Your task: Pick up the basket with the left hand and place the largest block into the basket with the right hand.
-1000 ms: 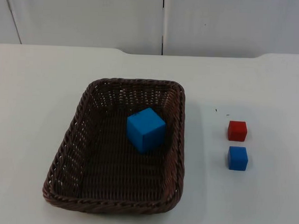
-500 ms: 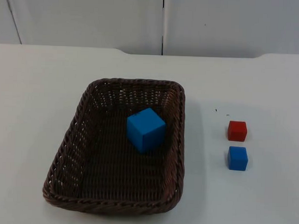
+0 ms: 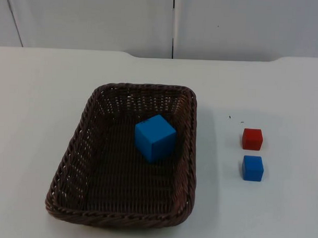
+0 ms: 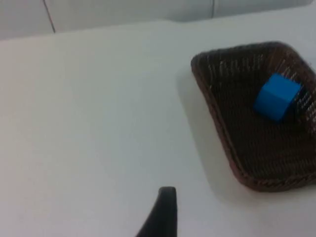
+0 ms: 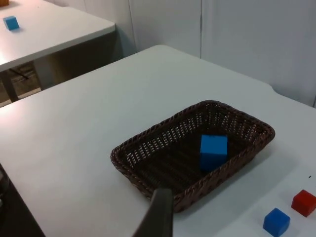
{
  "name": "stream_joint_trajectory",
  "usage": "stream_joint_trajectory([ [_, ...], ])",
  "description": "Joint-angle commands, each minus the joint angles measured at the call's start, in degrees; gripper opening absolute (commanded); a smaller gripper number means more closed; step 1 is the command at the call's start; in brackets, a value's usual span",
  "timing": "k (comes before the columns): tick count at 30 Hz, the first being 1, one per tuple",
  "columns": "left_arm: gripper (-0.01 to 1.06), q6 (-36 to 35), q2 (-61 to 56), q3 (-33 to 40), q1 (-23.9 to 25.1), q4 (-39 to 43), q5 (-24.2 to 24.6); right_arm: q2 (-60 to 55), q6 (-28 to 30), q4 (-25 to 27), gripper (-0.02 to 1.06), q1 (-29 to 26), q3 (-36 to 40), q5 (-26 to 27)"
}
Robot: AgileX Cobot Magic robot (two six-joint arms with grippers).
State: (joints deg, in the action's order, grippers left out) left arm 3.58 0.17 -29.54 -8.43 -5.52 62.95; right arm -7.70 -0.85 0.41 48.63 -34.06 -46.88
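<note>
A dark brown woven wicker basket [image 3: 123, 159], rectangular with rounded corners, sits flat on the white table top [image 3: 39, 94], a little left of the middle as seen from above. Inside it rests a large bright blue cube block [image 3: 155, 137], standing on the basket floor toward the far right corner, close to the right wall but not clearly touching it, and turned so one edge faces forward. The basket's rim is free on every side.

To the right of the basket, well apart from it, two smaller cubes lie on the bare table: a small red cube block [image 3: 252, 139] farther back and a small blue cube block [image 3: 253, 167] just in front of it, the pair near each other with a narrow gap between them. Behind the table stands the grey partition wall [image 3: 173, 20].

The left gripper [image 4: 165, 217] hangs over bare table off to the side of the basket, with the basket's end wall and the large blue cube well away from it. One black fingertip is all I can see of it, so I cannot tell how far it is open, and it has nothing in its hold. The right gripper [image 5: 159, 215] is back from the basket's long side, looking towards it, with the two small cubes on the near side; again I cannot tell its opening, and it holds nothing.
</note>
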Motion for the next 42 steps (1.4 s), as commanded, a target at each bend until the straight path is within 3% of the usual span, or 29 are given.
stream_joint_trajectory([
  [1, 0.81, -1.05, -0.17, 1.25, -0.17, 0.14, -1.45, 3.39, 0.41, 0.17, 0.78, 0.03, 0.42, -2.61],
  [17, 0.81, -0.92, -0.17, 1.24, -0.17, 0.47, -1.45, 7.7, -0.11, 0.31, 0.78, 0.03, 0.46, -16.91],
  [26, 0.81, -0.92, -0.17, 1.24, -0.17, 0.59, -1.45, 7.7, -0.11, 0.11, 0.78, 0.03, 4.4, -14.67],
  [42, 0.82, -0.92, -0.17, 1.24, -0.17, 0.58, -1.45, 7.7, -0.11, 0.0, 0.78, 0.03, 4.54, -14.81],
])
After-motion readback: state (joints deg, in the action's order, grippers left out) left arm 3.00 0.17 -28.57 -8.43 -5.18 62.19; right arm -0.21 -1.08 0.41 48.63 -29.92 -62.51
